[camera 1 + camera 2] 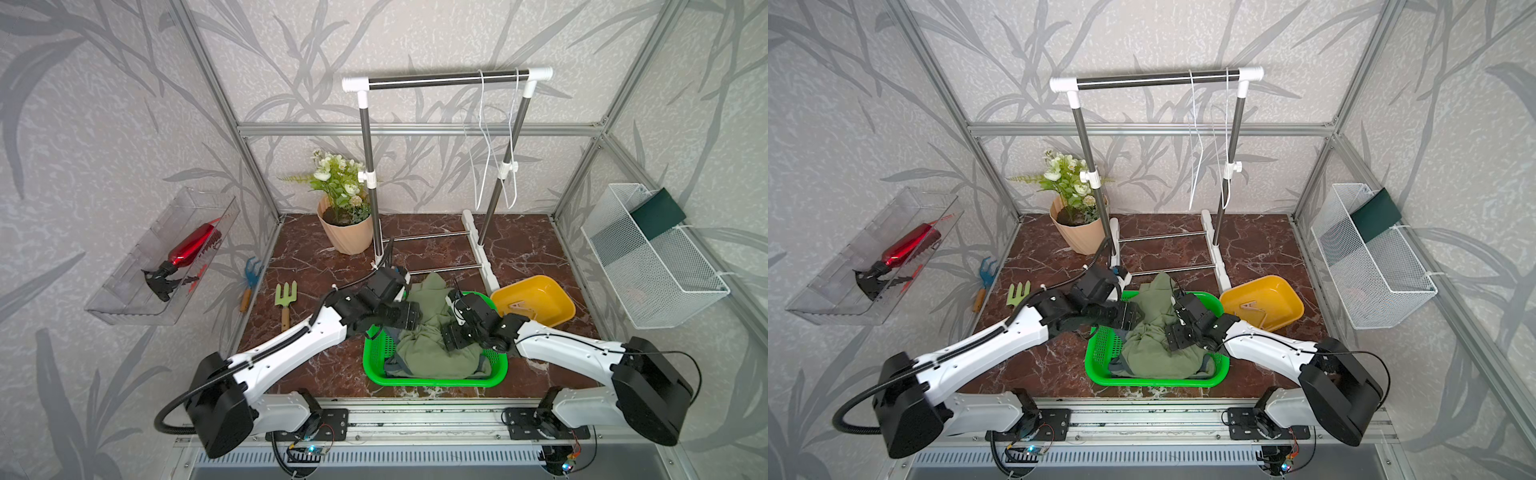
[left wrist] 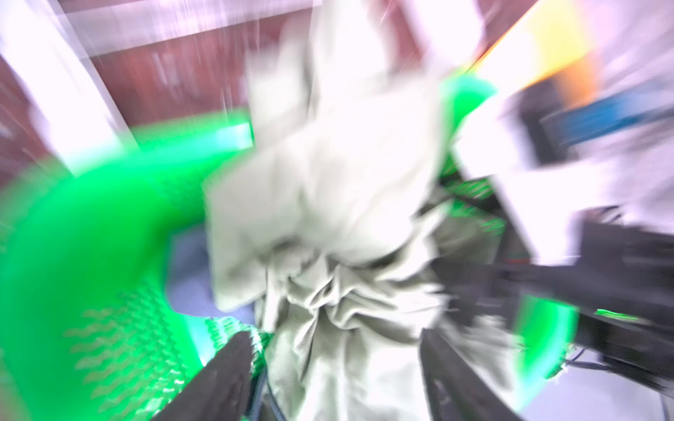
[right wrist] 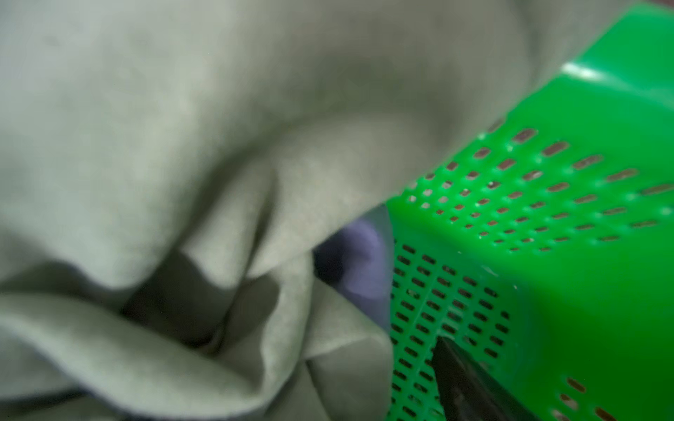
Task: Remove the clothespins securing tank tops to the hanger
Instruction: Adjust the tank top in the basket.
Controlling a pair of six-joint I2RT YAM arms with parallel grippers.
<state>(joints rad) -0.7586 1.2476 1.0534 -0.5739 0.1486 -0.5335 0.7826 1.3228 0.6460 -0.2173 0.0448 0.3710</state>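
L hand (image 2: 335,340) wide, straddling bunched olive tank top (image 1: 428,332) in green basket (image 1: 436,381) on tabletop (image 1: 540,249). R hand (image 1: 452,338) down on same top, wide open. Clothespins (image 1: 519,309) in yellow tray (image 1: 557,307) just beside basket, right by rack's foot.

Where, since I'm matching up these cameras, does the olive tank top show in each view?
Top view: the olive tank top lies heaped in the green basket, at lower centre.
Top view: the olive tank top again sits at lower centre, inside the green basket.
Left wrist: it is blurred and fills the middle.
Right wrist: it is close up and covers most of the picture.
Shared landmark: the green basket, which all four views show.
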